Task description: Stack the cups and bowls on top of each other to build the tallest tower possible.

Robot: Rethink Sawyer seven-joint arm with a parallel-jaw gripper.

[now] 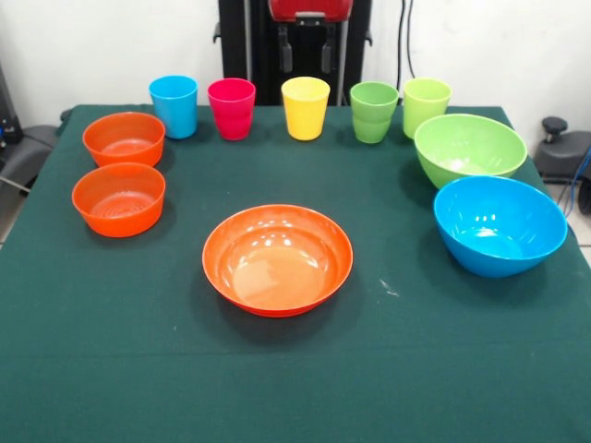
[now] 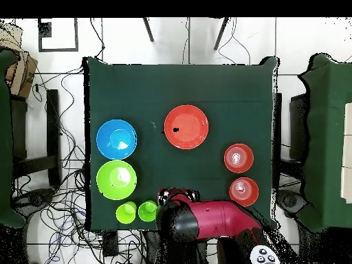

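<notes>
Along the far edge stand the cups: sky blue, pink, yellow, green, and light green. Two small orange bowls sit at the left. The wide orange bowl is in the middle. On the right are the lime green bowl and the blue bowl. No tower is in view. My gripper hangs open above the yellow cup, holding nothing.
A dark green cloth covers the table. In the overhead view the red arm hides the middle cups; only two green cups show. Cables and chairs surround the table.
</notes>
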